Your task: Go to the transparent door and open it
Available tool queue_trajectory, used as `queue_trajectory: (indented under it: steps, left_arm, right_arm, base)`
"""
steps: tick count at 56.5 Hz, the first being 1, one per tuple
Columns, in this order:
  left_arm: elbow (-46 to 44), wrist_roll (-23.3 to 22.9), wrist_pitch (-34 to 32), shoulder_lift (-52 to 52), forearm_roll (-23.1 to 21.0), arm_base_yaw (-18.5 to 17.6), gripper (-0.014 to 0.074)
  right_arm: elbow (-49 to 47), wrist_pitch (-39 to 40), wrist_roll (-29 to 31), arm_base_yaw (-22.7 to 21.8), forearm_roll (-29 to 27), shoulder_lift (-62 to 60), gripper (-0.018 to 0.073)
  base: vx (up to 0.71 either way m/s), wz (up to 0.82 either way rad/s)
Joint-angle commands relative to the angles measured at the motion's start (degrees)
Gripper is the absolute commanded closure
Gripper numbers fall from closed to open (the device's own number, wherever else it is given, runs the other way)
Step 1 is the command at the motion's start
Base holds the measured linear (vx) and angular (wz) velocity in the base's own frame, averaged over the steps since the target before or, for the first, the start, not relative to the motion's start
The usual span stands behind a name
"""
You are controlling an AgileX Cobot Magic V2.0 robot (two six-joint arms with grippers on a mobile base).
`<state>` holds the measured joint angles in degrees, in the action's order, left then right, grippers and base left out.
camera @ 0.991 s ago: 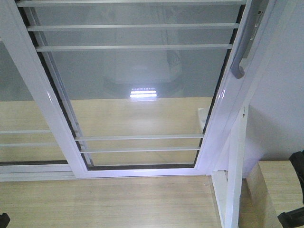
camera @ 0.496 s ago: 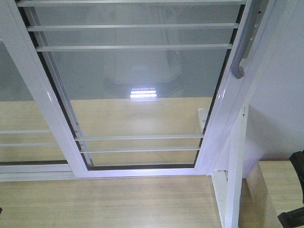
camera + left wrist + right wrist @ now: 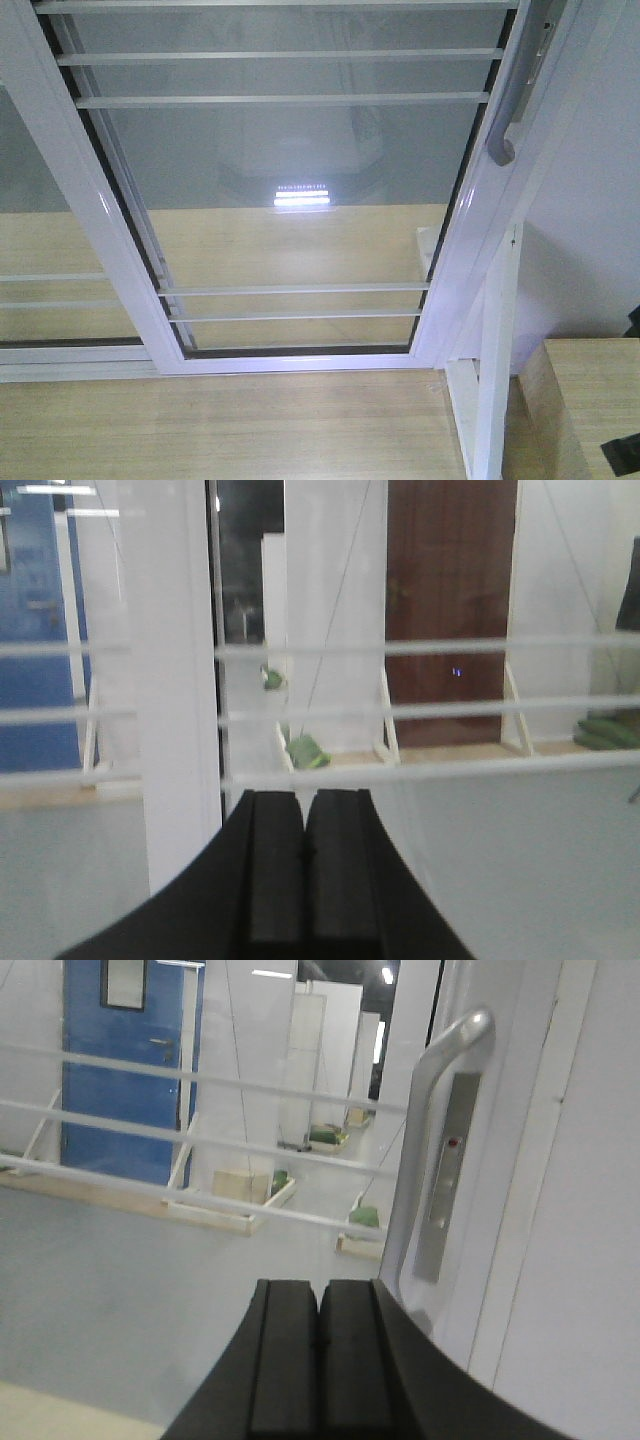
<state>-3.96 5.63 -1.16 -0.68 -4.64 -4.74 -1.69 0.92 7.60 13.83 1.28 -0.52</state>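
Wood floor [image 3: 220, 420] meets the glass door [image 3: 290, 180]; handle [image 3: 512, 105] at 1 o'clock, wooden box [image 3: 588, 392] at 5. Left hand [image 3: 303, 802], right hand [image 3: 320, 1288]: both closed.

The place looks like an indoor test hall fitted out with mock rooms, not a lived-in home. A white-framed transparent door [image 3: 290, 190] stands on a pale wood-look floor [image 3: 220, 425]. Beyond its glass are a grey floor [image 3: 100, 1280], white partition panels [image 3: 325, 1060] on angled braces, a blue door [image 3: 130, 1070] at far left, a brown door [image 3: 450, 610] farther right, and ceiling strip lights [image 3: 272, 974].
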Motion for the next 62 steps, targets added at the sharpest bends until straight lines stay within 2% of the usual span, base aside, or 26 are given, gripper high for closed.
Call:
queue_trajectory:
  steps: [1,14,21,31,35,43,55,62]
  left_arm:
    - [-6.7,1.5,-5.9,1.0,-0.2,-0.4,0.0594]
    - [-23.6,1.5,-5.9,14.4,-0.2,-0.4,0.0594]
    - [-31.6,1.4,-4.8,25.6,-0.4,-0.4,0.0594]
    - [-39.7,1.4,-1.0,38.6,-4.3,-0.4,0.0594]
    - [-41.3,1.4,-1.7,41.7,-5.7,-0.4,0.0594]
    - [-41.7,1.4,-4.4,44.3,-5.7,-0.4,0.0594]
    - [-41.7,1.4,-4.4,44.7,-5.6,-0.4,0.0592]
    - [-41.7,1.4,-4.3,45.0,-5.6,-0.4,0.057]
  right_arm:
    - [-7.3,5.9,1.4,-0.2,0.4,1.6,0.0561]
    - [-24.3,5.6,1.4,-0.2,0.4,17.6,0.0561]
    - [-34.0,1.2,1.4,-0.2,0.4,29.4,0.0561]
    - [-43.5,-3.2,1.0,-0.2,0.1,42.4,0.0561]
    - [-44.9,-2.8,0.5,-0.2,0.0,45.1,0.0561]
    - [-45.3,-1.5,0.4,-0.2,0.0,48.1,0.0561]
    - [-45.3,-1.6,0.4,-0.2,0.0,49.4,0.0556]
    - [-45.3,-2.0,0.4,-0.2,0.0,49.4,0.0517]
  base:
    - [0.0,0.0]
    - [0.0,0.0]
    - [0.0,0.0]
    - [0.0,0.0]
    - [0.0,0.0]
    - [0.0,0.0]
    - [0.0,0.0]
    - [0.0,0.0]
